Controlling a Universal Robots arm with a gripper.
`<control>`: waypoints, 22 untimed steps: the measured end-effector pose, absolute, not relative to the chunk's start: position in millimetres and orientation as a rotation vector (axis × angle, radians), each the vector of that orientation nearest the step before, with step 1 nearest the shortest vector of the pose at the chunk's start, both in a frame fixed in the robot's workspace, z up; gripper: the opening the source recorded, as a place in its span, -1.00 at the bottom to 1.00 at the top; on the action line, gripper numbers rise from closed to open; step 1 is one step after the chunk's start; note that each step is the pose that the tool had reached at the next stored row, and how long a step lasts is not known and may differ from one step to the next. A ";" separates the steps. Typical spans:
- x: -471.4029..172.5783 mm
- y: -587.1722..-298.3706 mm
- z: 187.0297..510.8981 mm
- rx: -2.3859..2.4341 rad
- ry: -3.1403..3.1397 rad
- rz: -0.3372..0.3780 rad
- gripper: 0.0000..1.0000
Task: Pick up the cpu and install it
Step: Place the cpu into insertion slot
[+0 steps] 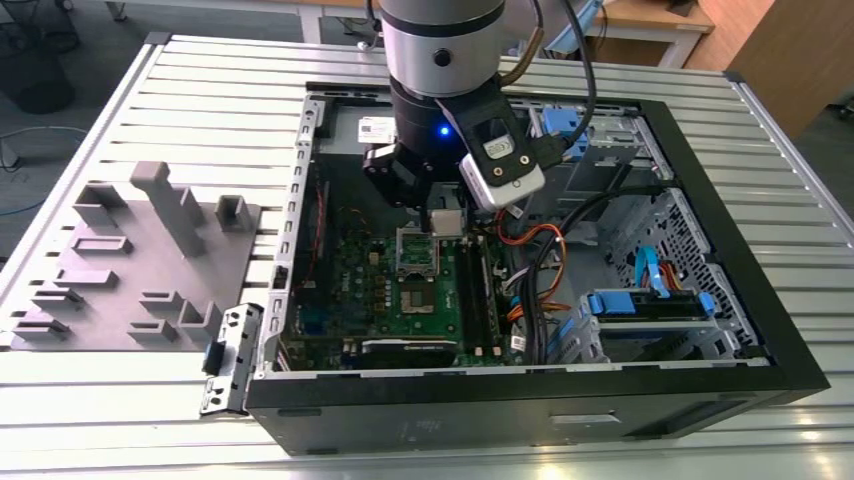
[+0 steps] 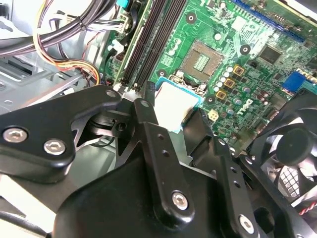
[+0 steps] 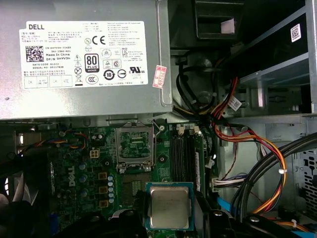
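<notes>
The cpu (image 3: 169,206), a small square chip with a silvery top and a pale rim, hangs above the green motherboard (image 3: 74,163) inside the open computer case (image 1: 747,290). My gripper (image 3: 169,220) is shut on it, one black finger on each side. In the second wrist view the cpu (image 2: 176,105) sits between the gripper (image 2: 173,113) fingers, close to the memory slots (image 2: 148,39). The cpu socket (image 3: 133,146) lies open and bare a short way from the chip; its contact field (image 2: 203,59) shows. In the exterior view the gripper (image 1: 445,218) hovers just above the socket (image 1: 416,258).
A grey moulded tray (image 1: 127,260) with upright blocks lies outside the case on the exterior view's left. The power supply (image 3: 84,59) lies apart from the socket. Bundled cables (image 3: 247,148) run beside the memory slots. A black fan (image 2: 292,148) sits by the board's edge.
</notes>
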State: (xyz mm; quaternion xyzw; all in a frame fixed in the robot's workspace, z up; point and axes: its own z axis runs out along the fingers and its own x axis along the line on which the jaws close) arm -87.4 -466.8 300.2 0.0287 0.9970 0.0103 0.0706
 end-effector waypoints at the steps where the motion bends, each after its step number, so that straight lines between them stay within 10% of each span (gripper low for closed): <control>1: -87.3 -466.8 300.2 0.087 2.998 0.031 -0.06; 22: -87.4 -466.8 300.2 0.092 2.987 0.029 -0.06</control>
